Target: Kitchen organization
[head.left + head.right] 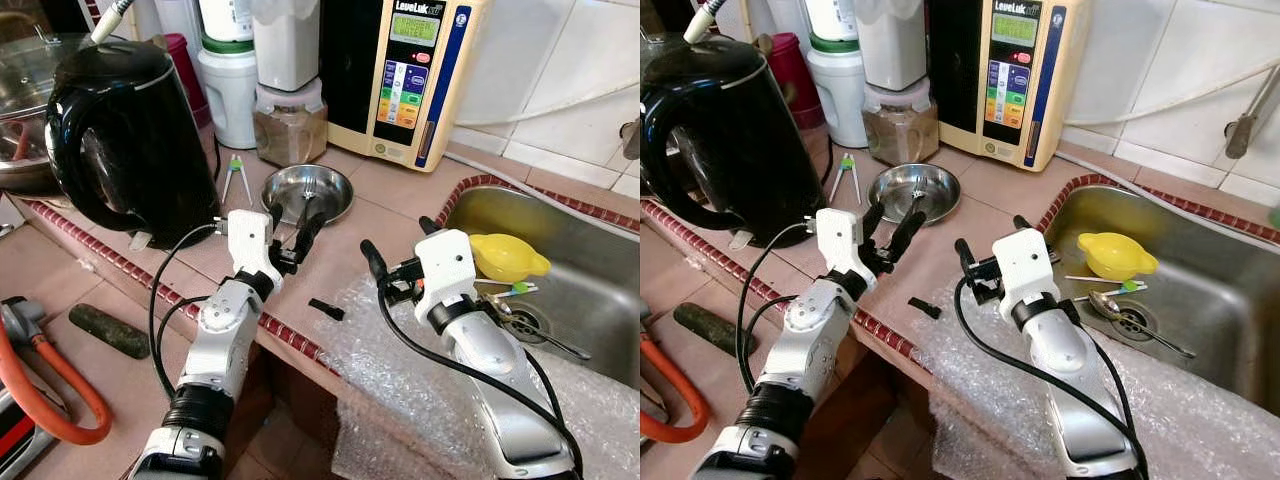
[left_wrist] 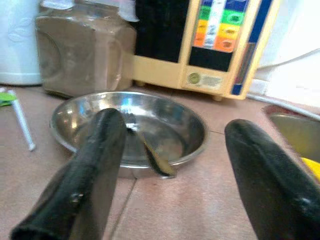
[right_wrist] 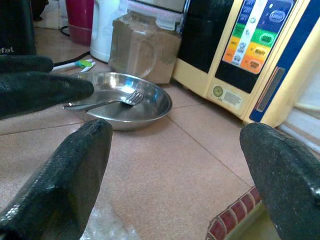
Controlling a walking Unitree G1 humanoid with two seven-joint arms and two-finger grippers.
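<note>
On the tiled counter, just short of the steel bowl [image 1: 306,193] with the fork [image 2: 148,151] lying in it: left gripper [image 1: 292,235] spread wide and empty, right gripper [image 1: 385,262] likewise wide and empty beside the sink [image 1: 590,290]. Best to straddle the fork handle where it overhangs the rim, then close squarely and lift straight. Readable: "LeveLuk" on the cream machine [image 1: 405,70].
</note>
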